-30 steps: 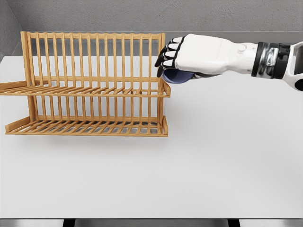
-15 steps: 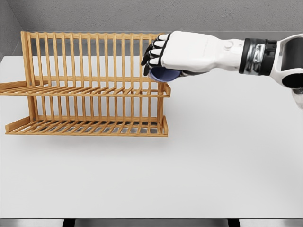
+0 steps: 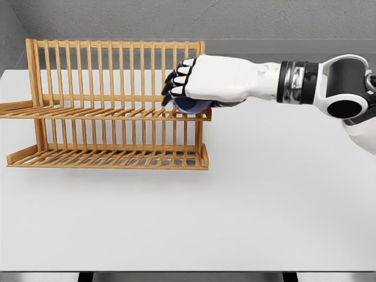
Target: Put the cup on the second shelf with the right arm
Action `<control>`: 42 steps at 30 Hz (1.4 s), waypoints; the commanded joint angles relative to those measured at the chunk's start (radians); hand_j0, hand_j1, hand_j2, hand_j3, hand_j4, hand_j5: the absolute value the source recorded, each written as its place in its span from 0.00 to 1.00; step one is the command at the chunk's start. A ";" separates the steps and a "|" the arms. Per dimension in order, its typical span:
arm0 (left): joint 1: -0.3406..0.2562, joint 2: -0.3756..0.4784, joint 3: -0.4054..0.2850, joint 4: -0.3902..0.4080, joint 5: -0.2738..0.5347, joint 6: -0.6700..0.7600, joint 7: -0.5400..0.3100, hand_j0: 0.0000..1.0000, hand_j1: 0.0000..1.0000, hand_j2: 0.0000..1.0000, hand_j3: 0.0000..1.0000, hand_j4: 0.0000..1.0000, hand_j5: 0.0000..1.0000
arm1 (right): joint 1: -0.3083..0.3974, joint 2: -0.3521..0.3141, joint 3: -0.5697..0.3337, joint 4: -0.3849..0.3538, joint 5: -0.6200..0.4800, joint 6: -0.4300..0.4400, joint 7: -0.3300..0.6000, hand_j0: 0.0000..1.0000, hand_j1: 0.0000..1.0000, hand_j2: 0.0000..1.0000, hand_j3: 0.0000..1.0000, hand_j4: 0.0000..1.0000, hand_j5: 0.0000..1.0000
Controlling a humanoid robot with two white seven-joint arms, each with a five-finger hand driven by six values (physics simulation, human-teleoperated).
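1. Blue rounded cup (image 3: 192,106) is mostly hidden beneath the white five-finger right hand (image 3: 202,79); only its lower curve shows at the hand's 6 o'clock.
2. Right hand grasps the cup from above, fingers curled around it.
3. Cup sits at the right end of the two-tier wooden slatted dish rack (image 3: 106,111), at its upper shelf (image 3: 88,113); contact unclear.
4. White counter (image 3: 235,205) carries the rack.

Cup (image 3: 191,105) mostly hidden under right hand (image 3: 202,78); rack (image 3: 106,111) left end cut off.

white table (image 3: 264,200) | wooden dish rack (image 3: 111,106) standing at its left
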 commanded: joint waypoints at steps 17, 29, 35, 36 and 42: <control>0.000 0.000 0.000 0.000 0.000 0.000 0.000 1.00 1.00 1.00 1.00 1.00 1.00 | 0.006 -0.015 0.003 -0.001 0.000 -0.015 0.002 1.00 1.00 1.00 1.00 1.00 1.00; 0.000 0.000 0.000 0.000 0.000 0.000 0.000 1.00 1.00 1.00 1.00 1.00 1.00 | 0.049 -0.100 -0.356 -0.003 -0.004 -0.149 0.002 1.00 1.00 1.00 1.00 1.00 1.00; 0.000 0.000 0.000 0.000 0.000 0.000 0.000 1.00 1.00 1.00 1.00 1.00 1.00 | 0.587 -0.087 -0.991 0.005 -0.004 -0.154 0.002 1.00 1.00 1.00 1.00 1.00 1.00; 0.000 0.000 0.000 0.000 0.000 0.000 0.000 1.00 1.00 1.00 1.00 1.00 1.00 | 0.621 -0.068 -0.991 0.005 -0.002 -0.154 0.002 1.00 1.00 1.00 1.00 1.00 1.00; -0.005 0.000 -0.006 -0.008 -0.006 -0.001 0.000 1.00 1.00 1.00 1.00 1.00 1.00 | 0.667 -0.043 -0.971 -0.001 0.003 -0.154 0.002 1.00 1.00 1.00 1.00 1.00 1.00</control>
